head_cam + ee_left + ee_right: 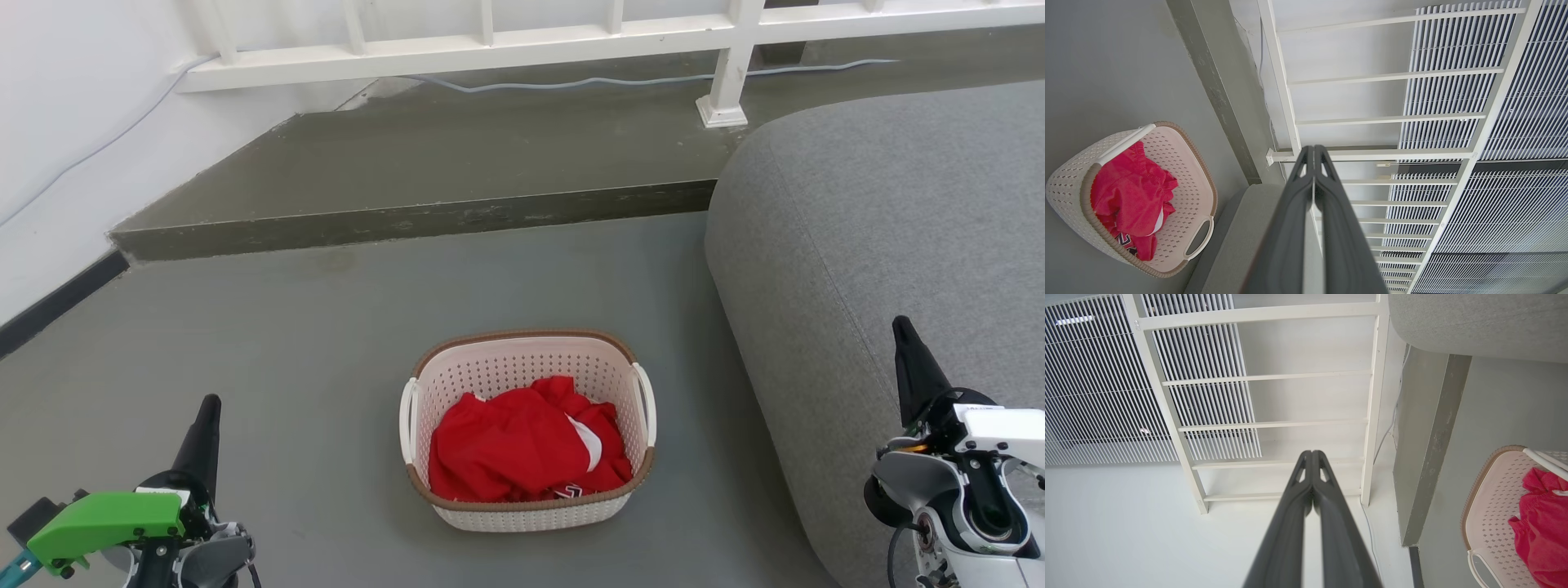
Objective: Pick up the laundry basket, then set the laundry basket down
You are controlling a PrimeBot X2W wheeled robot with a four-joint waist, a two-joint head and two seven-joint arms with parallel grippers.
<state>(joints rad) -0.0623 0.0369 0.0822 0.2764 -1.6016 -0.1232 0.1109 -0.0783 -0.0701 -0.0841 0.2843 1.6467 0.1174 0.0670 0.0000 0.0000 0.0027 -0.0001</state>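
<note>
Laundry basket (531, 513) sits upright on the grey floor (286, 343) with red cloth (514, 449) heaped inside. It lies between the two pairs of fingers, apart from both. The left gripper (210, 402) and the right gripper (900, 323), which is by the grey sofa (865, 245), are clenched on nothing. A white railing (490, 49) stands beyond the fingertips.

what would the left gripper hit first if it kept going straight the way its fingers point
Most likely the white railing: in the left wrist view the left gripper, shut, aims at its lower bar, though depth is unclear. The laundry basket sits off to one side, out of that line.
</note>
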